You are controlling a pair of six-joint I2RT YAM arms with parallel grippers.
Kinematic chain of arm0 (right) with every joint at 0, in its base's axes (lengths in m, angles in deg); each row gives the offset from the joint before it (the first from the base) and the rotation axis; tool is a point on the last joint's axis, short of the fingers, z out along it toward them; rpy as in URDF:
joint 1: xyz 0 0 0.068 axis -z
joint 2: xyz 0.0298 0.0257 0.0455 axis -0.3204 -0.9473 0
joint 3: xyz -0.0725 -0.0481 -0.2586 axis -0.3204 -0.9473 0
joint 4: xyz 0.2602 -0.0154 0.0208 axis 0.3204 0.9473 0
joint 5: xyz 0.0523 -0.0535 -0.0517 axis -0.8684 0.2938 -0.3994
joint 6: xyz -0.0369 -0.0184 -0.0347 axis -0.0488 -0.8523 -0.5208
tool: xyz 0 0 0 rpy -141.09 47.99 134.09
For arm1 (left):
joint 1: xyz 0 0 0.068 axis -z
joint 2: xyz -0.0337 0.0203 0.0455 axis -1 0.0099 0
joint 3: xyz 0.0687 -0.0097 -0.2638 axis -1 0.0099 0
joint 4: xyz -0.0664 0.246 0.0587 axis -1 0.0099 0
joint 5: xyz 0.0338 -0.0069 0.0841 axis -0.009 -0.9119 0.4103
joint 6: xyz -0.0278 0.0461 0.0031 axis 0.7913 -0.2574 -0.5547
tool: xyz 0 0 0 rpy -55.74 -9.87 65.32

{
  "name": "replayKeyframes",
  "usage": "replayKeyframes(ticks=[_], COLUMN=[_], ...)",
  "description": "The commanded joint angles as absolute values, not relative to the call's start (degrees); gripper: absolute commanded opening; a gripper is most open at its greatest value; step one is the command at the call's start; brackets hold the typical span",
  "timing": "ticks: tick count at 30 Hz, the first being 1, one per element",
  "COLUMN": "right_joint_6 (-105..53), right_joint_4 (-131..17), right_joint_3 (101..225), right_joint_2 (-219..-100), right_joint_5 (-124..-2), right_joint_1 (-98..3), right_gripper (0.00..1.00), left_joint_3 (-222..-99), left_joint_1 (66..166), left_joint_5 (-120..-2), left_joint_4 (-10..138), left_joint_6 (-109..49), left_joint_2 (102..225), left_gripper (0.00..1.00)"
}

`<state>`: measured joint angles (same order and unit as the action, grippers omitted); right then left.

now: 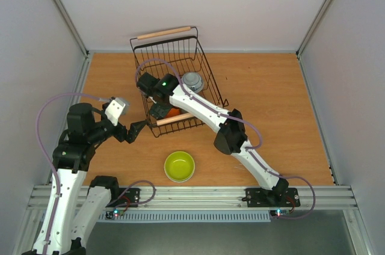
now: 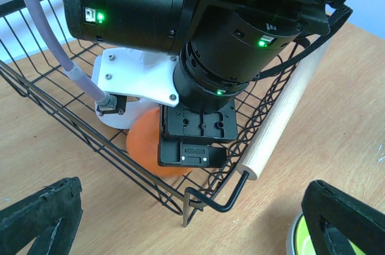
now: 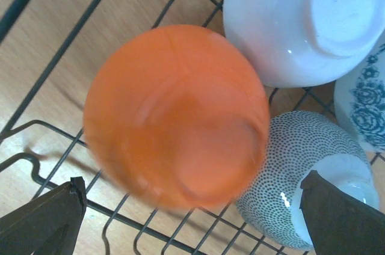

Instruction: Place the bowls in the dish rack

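Right gripper (image 3: 192, 219), jaws spread clear of the orange bowl (image 3: 174, 116) so it settles in the dish rack's (image 1: 144, 56) near end. Left gripper (image 1: 138, 127), jaws spread, faces the rack; the yellow-green bowl (image 1: 179, 166) lies outside, near edge.

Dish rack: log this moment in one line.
right gripper open over orange bowl in rack | left gripper open, empty | yellow-green bowl on table

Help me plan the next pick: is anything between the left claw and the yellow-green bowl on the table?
Nothing visible. Only bare table lies between the open left claw and the yellow-green bowl.
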<state>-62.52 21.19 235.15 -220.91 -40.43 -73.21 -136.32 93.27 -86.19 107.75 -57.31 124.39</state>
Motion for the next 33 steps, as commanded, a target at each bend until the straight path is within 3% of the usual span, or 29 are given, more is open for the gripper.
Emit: replayKeyframes(ticks=[1, 14, 21, 23, 26, 33], right_joint_6=[-63.23, -58.77, -53.49, -52.38, -50.29, -45.43], right_joint_4=[20.88, 15.61, 7.85, 5.61, 2.65, -0.43], right_joint_3=[235.57, 233.34, 221.63, 215.58, 202.17, 177.65], right_joint_2=[-218.83, -210.99, -199.37, -194.07, -183.65, -163.82], right_joint_5=[-43.91, -39.18, -35.88, -37.58, -43.69, -42.31], right_joint_1=[-73.71, -70.25, -65.18, -64.79, -65.74, -77.00], right_gripper=[0.99, 0.99, 0.98, 0.93, 0.75, 0.42], left_joint_3=[-135.90, -136.08, -136.08, -136.08, -136.01, -136.50], left_joint_1=[93.36, 93.30, 93.34, 93.32, 93.30, 93.30], left_joint_5=[-86.91, -86.38, -86.77, -87.14, -87.80, -89.43], left_joint_4=[105.30, 105.44, 105.60, 105.74, 105.84, 106.80], left_joint_6=[-57.78, -57.69, -57.78, -57.86, -58.04, -58.48], left_joint_2=[123.95, 123.17, 123.65, 123.56, 123.61, 126.12], left_gripper=[0.99, 0.99, 0.99, 0.99, 0.99, 0.99])
